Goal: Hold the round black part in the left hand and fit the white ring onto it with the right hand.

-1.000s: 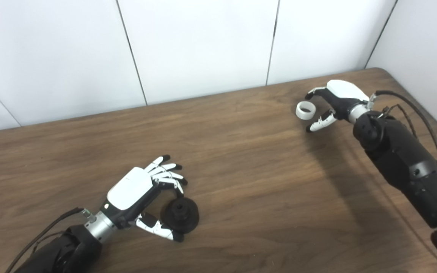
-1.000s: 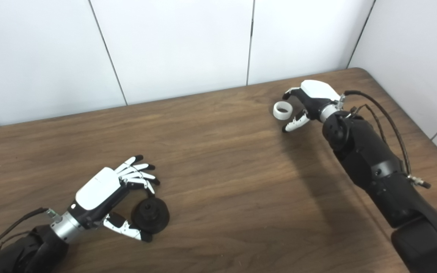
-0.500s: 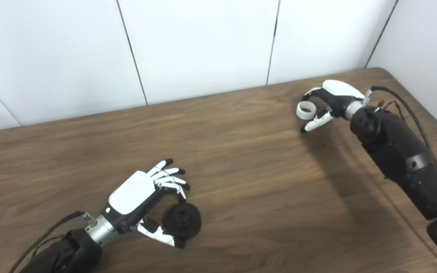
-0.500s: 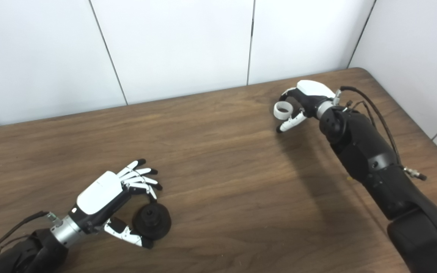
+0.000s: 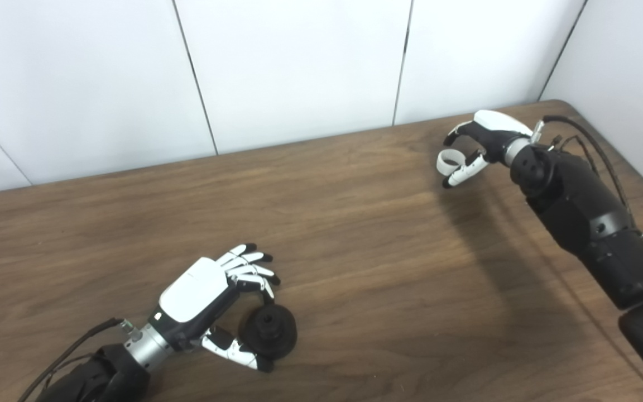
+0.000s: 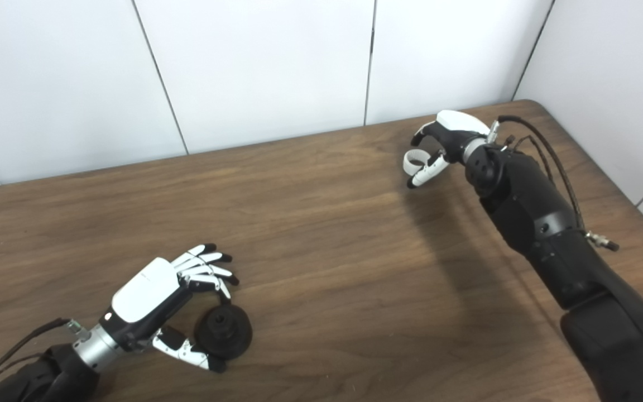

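The round black part (image 5: 270, 334) lies on the wooden table (image 5: 355, 251) at the near left. My left hand (image 5: 207, 290) is cupped around it, fingers above and thumb (image 5: 238, 352) below, spread and not clamped. The white ring (image 5: 443, 162) is at the far right of the table. My right hand (image 5: 480, 139) is curled around it, with the thumb (image 5: 461, 172) across the ring's front and the fingers over its top. The ring stands between them, not yet pinched. It also shows in the right eye view (image 6: 409, 161).
White wall panels (image 5: 299, 67) stand right behind the table's far edge and along its right side. The right forearm (image 5: 584, 223) with its cable (image 5: 606, 162) stretches over the table's right part.
My right hand's thumb and fingers have closed in on the white ring, which was in front of the open hand before. My left hand and the black part have slid slightly toward the near edge.
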`<state>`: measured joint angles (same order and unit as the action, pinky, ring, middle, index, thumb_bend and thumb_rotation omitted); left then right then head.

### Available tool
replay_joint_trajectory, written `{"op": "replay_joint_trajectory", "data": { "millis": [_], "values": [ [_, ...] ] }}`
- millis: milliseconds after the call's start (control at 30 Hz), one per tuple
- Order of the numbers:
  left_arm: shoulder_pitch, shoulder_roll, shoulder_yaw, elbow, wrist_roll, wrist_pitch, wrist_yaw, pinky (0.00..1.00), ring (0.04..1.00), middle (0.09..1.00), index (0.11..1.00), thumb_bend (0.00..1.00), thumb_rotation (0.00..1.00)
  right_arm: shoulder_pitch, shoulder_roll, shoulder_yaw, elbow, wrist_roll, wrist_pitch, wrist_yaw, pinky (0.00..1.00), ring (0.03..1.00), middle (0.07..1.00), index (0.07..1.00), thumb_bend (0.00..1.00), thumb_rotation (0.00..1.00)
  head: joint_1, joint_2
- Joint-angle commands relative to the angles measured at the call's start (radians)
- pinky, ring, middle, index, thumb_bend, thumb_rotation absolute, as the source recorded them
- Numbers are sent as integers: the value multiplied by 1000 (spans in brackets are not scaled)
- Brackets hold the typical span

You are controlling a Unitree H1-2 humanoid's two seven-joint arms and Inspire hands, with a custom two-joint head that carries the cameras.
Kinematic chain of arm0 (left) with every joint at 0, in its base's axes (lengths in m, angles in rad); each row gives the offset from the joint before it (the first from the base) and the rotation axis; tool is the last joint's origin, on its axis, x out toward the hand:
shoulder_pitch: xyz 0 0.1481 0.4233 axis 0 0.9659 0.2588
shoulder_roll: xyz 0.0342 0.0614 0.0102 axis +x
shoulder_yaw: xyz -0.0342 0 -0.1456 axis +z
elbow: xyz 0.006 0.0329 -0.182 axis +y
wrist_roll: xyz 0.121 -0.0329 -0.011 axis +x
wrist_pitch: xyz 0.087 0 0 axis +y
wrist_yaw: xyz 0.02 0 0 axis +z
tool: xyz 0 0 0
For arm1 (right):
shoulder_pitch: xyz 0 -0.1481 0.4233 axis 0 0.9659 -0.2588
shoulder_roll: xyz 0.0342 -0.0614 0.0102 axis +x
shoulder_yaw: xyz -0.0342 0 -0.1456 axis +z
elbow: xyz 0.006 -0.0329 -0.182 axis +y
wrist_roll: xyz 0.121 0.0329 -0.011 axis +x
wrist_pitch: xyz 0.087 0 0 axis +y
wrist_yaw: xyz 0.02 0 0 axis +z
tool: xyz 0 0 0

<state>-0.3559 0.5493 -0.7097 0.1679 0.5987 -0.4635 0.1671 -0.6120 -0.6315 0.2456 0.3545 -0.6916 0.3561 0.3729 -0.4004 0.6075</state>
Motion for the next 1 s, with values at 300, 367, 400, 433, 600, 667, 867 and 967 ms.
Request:
{"op": "replay_joint_trajectory", "data": {
  "millis": [300, 367, 400, 433, 600, 667, 867, 967],
  "values": [
    [13, 21, 43, -55, 6, -6, -44, 959, 880, 734, 483, 522, 46, -49, -28, -6, -13, 5, 16, -15, 965, 1000, 937, 758, 817, 226, -13, -2],
    [14, 22, 45, -58, 3, -6, -42, 956, 878, 732, 483, 522, 46, -50, -30, -4, -9, 2, 15, -20, 970, 1000, 938, 749, 826, 225, -14, -2],
    [15, 23, 45, -59, 0, -6, -42, 955, 877, 732, 483, 522, 46, -51, -30, -1, -5, -2, 15, -22, 971, 1000, 938, 748, 827, 225, -16, -2],
    [16, 22, 47, -61, -3, -6, -45, 953, 875, 730, 483, 522, 46, -52, -31, 2, -1, -7, 14, -25, 974, 1000, 939, 743, 829, 225, -16, -2],
    [21, 20, 56, -66, -1, -6, -53, 952, 872, 731, 483, 522, 46, -51, -28, 3, 0, -8, 17, -31, 994, 1000, 946, 716, 820, 209, -17, -1],
    [21, 20, 58, -67, 0, -6, -51, 947, 870, 730, 483, 522, 46, -51, -28, 2, 3, -9, 19, -34, 994, 1000, 946, 709, 816, 203, -19, -1],
    [21, 21, 58, -65, 1, -6, -46, 953, 870, 730, 483, 522, 46, -49, -28, -3, 3, -7, 23, -47, 1000, 1000, 938, 688, 798, 202, -19, -1],
    [19, 22, 54, -61, 0, -6, -40, 955, 870, 729, 483, 522, 46, -47, -29, -4, 5, -7, 20, -53, 1000, 1000, 932, 683, 786, 205, -21, -3]
  ]
}}
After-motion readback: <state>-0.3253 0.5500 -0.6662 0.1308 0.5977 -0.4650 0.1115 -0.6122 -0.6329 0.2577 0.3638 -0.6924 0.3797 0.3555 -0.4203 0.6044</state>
